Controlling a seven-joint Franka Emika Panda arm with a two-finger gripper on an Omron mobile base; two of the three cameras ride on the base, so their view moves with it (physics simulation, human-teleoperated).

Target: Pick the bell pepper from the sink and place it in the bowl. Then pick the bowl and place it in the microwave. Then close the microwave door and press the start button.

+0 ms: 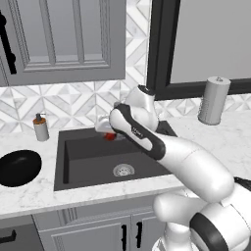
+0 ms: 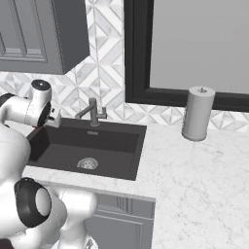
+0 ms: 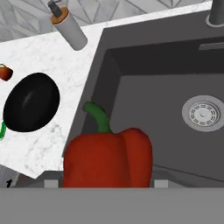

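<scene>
The gripper has the bell pepper clamped between its jaws, low in the centre of the hand view, green stem pointing up! It hangs above the sink, whose steel drain sits at the right. In the left base view a sliver of red (mostly hidden by the arm) shows mid-frame. The bowl waits on the counter, lower left, beside a soap dispenser.
</scene>
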